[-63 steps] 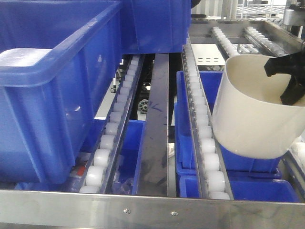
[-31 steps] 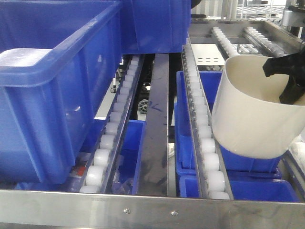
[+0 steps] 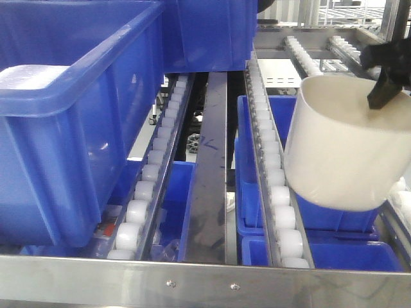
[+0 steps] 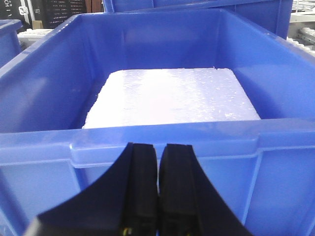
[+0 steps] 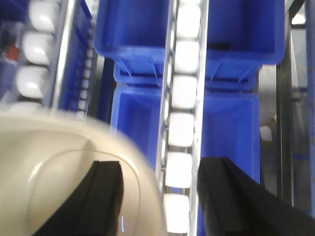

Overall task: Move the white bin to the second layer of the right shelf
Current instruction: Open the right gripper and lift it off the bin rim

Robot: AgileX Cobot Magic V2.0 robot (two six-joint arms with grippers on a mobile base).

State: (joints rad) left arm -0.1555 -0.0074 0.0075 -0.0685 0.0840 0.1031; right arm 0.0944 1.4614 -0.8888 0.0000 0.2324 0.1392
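Now your right gripper (image 5: 155, 196), jaws spread, straddles the glossy off-white plastic bin's (image 3: 340, 154) wall; left gripper (image 4: 158, 189) pressed together.

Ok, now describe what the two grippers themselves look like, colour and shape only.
The left tool has two matte black fingers, broad at the base and narrowing to flat-faced tips, with a speck of yellow low between them. The right tool is also matte black, with wide flat blocky fingers. In the front view it appears as an angular black silhouette. No cables or markings show.
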